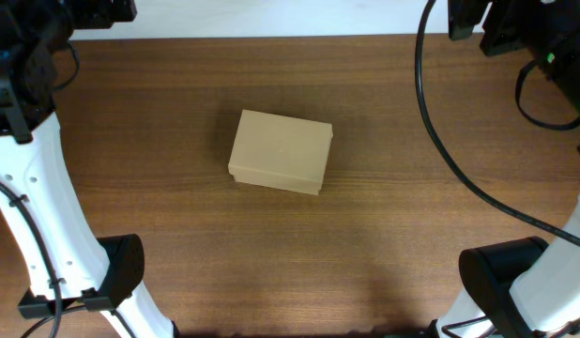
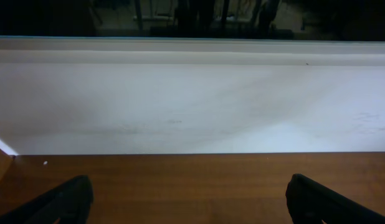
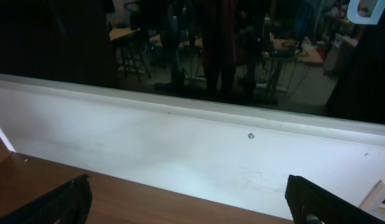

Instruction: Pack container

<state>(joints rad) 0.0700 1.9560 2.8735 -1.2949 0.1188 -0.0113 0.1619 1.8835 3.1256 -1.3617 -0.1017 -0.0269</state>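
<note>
The container [image 1: 281, 150] is a small tan cardboard box with its flap lid shut, lying near the middle of the brown table in the overhead view. Neither wrist view shows it. My left gripper [image 2: 192, 202] is open and empty, its two dark fingertips wide apart over bare wood at the table's far edge. My right gripper [image 3: 192, 202] is also open and empty, at the far edge facing a white wall panel. Both grippers are far from the box, at the far left and far right corners.
A white wall panel [image 2: 192, 106] runs along the table's far edge. The arm bases stand at the near left [image 1: 112, 272] and near right [image 1: 506, 277]. A black cable [image 1: 459, 160] hangs across the right side of the table.
</note>
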